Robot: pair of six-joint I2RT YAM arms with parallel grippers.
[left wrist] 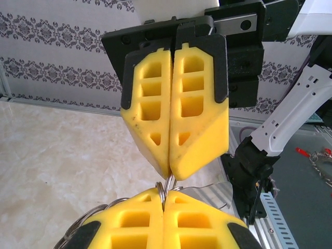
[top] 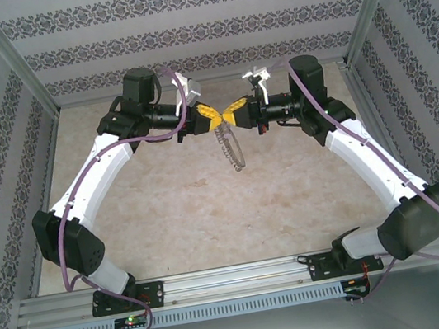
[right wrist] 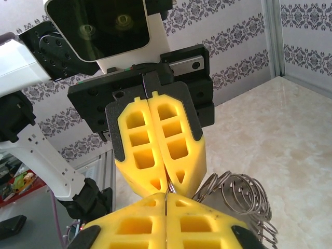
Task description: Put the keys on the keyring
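Observation:
Both yellow-fingered grippers meet tip to tip in the air above the table. My left gripper is shut on a small silvery loop on the rim of the keyring, which hangs below as a thin hoop fringed with loops. My right gripper is shut on a thin silvery loop sticking out right where the tips meet. A bunch of silvery loops fans out beside the right fingers. Any keys are too small to tell apart from the loops.
A beige marbled tabletop lies under the arms. Patterned walls and metal posts close it in on three sides. An aluminium rail carrying both arm bases runs along the near edge.

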